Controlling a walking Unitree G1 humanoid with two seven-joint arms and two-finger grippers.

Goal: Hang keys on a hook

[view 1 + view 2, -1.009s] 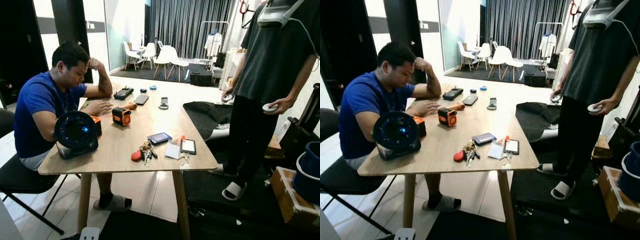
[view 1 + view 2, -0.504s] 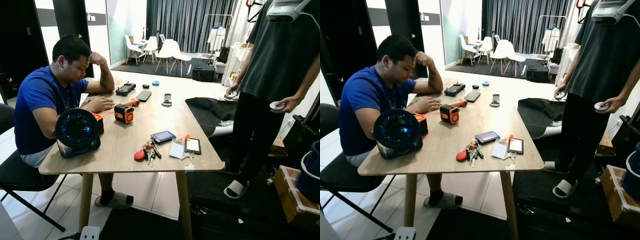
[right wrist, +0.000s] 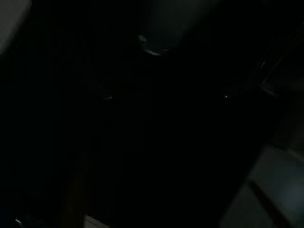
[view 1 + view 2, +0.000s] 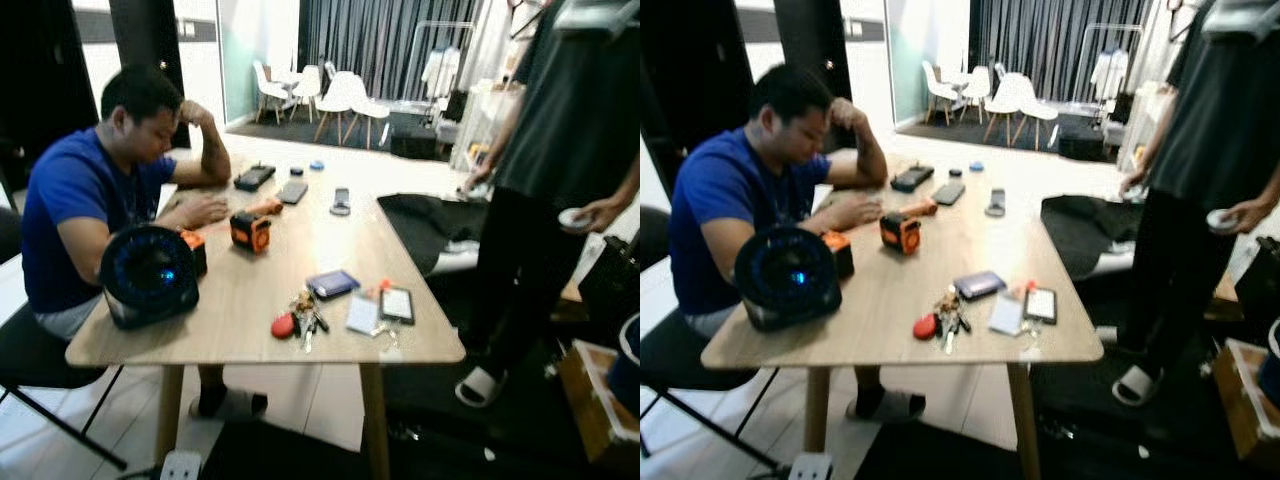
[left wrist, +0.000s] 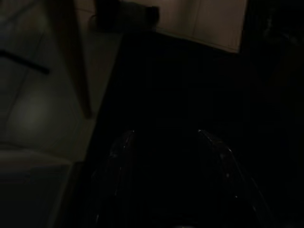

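Light wooden table (image 4: 250, 300) ahead, long, on slim wooden legs, slightly blurred in both eye views. Bunch of metal keys with a red fob (image 4: 300, 315) lying flat near the table's near edge, roughly midway across, untouched. Just beside the keys toward the right: small white card (image 4: 363, 313), then black phone with pale screen (image 4: 397, 304); dark blue rectangular device (image 4: 332, 284) just behind the keys. Round black fan with blue glow (image 4: 148, 277) upright at the near left corner, orange-and-black box (image 4: 249, 232) further back, several dark handsets and remotes (image 4: 293, 190) toward the far end.

Seated person in a blue T-shirt (image 4: 75, 215) at the left side of the table, one elbow propped, head on hand, other hand flat on the tabletop. Standing person in dark T-shirt and dark trousers (image 4: 550, 180) at the right, white slipper on one foot, small white round controller in each hand. White chairs (image 4: 335, 95) and dark curtains in the room beyond.

Left gripper (image 5: 166, 156) hanging low in the shade over a dark mat beside pale floor tiles and a table leg; two black fingers faintly visible, spread apart, nothing between them. Right wrist view nearly black: state of the right gripper impossible to tell.
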